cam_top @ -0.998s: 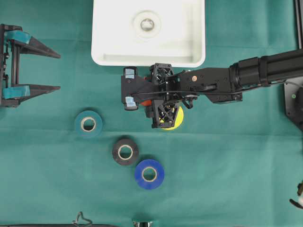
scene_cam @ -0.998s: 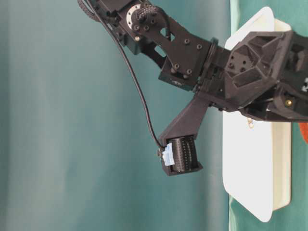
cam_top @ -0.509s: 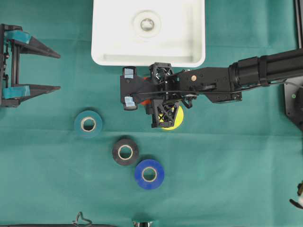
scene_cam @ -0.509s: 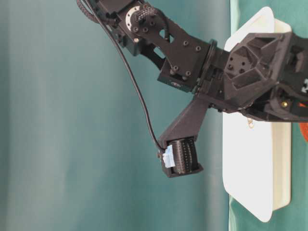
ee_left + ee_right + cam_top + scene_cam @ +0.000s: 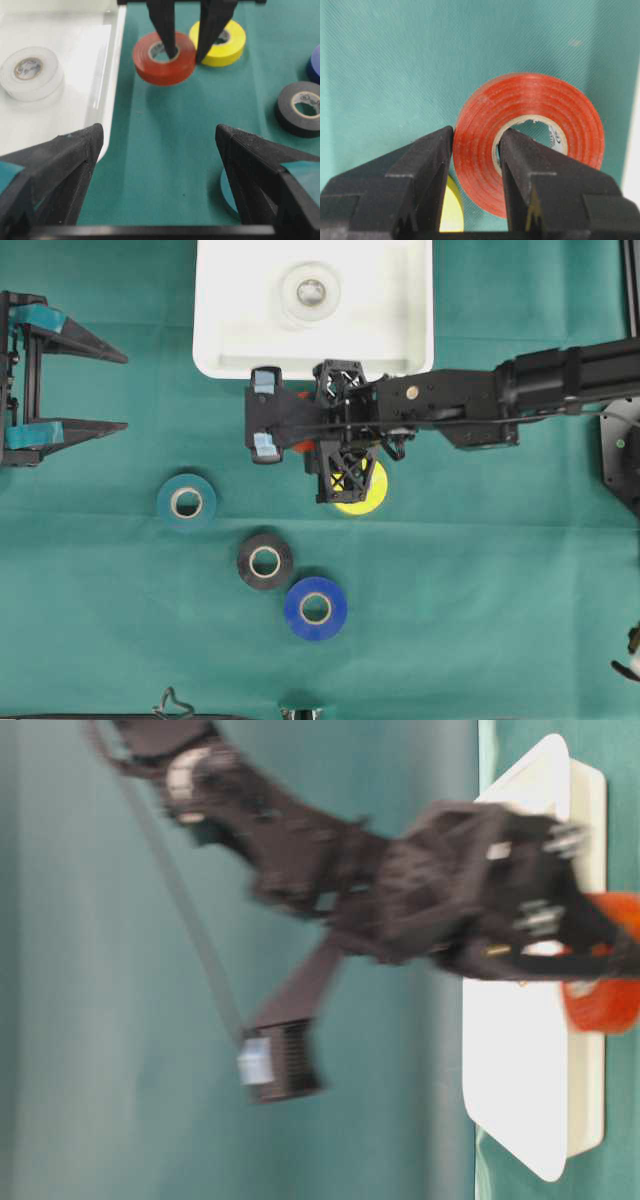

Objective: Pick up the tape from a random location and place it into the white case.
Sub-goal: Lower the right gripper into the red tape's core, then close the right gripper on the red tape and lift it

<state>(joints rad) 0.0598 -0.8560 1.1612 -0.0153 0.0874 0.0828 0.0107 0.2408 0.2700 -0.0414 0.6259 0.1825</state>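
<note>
right gripper (image 5: 475, 165) clamped on red tape (image 5: 530, 135) | yellow tape (image 5: 362, 490) half hidden under arm | table-level view blurred | left gripper (image 5: 160, 150) fingers apart

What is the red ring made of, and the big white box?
The red tape looks like glossy vinyl wound on a pale cardboard core: faint layer lines and shine show. The white case looks like smooth, slightly shiny moulded plastic with rounded corners, though that's only a guess.

one roll (image 5: 310, 292) in white case (image 5: 225, 350) | four rolls (image 5: 265, 561) on table below it
</note>
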